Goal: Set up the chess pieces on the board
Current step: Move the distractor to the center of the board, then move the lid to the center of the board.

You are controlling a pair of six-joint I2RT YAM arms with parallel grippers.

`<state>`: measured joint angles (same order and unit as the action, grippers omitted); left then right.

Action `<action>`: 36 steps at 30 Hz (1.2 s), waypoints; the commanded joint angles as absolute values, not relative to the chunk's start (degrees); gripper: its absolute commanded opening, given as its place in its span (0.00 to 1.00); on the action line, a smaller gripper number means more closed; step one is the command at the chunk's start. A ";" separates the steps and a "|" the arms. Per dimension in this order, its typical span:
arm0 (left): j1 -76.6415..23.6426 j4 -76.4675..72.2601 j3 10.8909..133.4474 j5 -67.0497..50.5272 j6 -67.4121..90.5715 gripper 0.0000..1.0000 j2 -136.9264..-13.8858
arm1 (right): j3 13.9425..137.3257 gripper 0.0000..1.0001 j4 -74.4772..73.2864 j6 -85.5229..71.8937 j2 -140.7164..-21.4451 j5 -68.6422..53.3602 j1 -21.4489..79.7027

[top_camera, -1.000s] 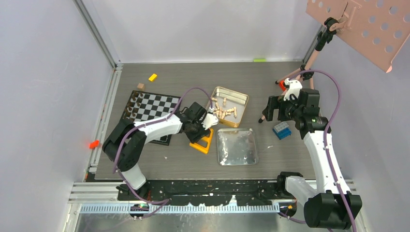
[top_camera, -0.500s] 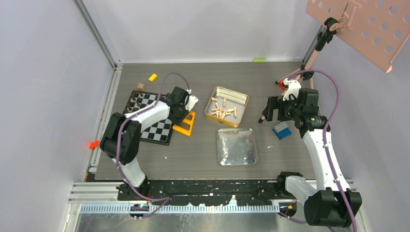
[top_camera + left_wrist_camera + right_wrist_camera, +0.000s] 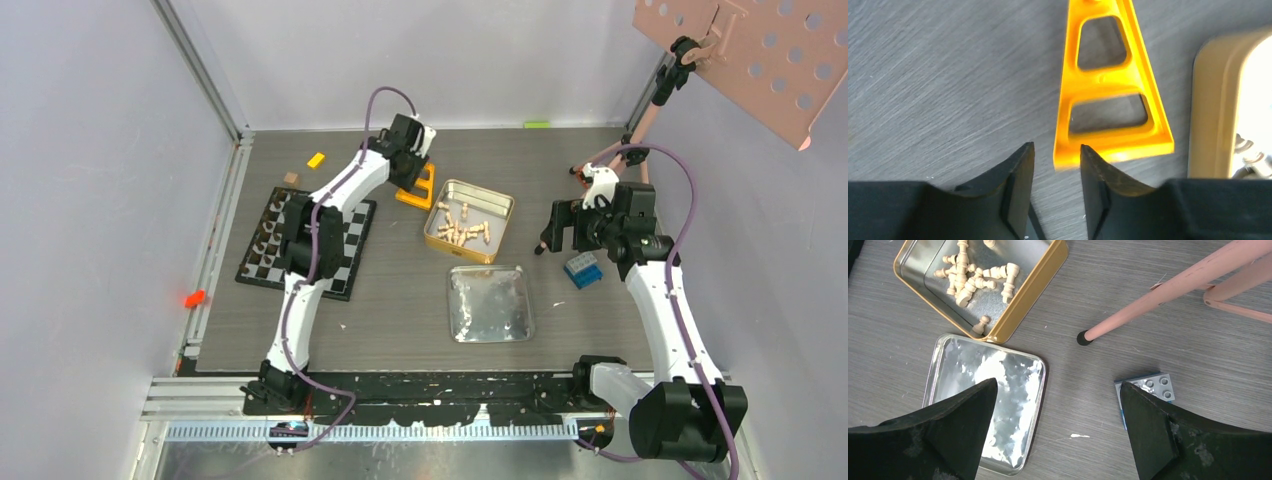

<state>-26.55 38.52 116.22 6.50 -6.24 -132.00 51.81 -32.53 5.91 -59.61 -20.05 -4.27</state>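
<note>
left claw [image 3: 1055, 146] slightly parted, pinching nothing, one orange triangle [image 3: 1108, 87] at its tips, near one gold tin [image 3: 1034, 282] holding about ten pale pieces [image 3: 970, 287]. right claw [image 3: 1058, 385] spread wide above one tray [image 3: 998, 370] and one blue brick [image 3: 1153, 385]. dark pieces [image 3: 266, 243], too small to count, line the left edge of the board [image 3: 345, 250].

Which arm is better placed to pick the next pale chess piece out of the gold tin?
Probably the right. The right gripper hovers wide open and empty beside the gold tin, with the pale pieces in its wrist view. The left gripper is narrowly open at the orange frame's corner.
</note>
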 commanded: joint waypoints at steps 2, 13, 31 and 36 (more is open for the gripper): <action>-25.22 46.79 123.27 3.87 -3.15 0.65 -131.13 | 53.94 1.00 -36.05 9.28 -60.05 -23.43 -4.32; -27.90 37.85 96.03 -8.75 -3.89 0.93 -110.62 | 45.90 0.92 -40.30 22.37 -65.08 -13.61 10.21; -29.00 35.94 85.32 -6.50 -8.14 0.92 -101.17 | 40.01 0.36 -31.14 28.34 -82.32 5.92 18.76; -29.09 34.19 82.27 -6.55 -8.59 0.92 -98.63 | 37.77 0.22 -32.65 28.67 -79.51 8.90 15.95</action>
<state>-29.15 37.52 83.70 -6.57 -7.11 -102.85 41.04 -32.40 26.35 -80.36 0.78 18.76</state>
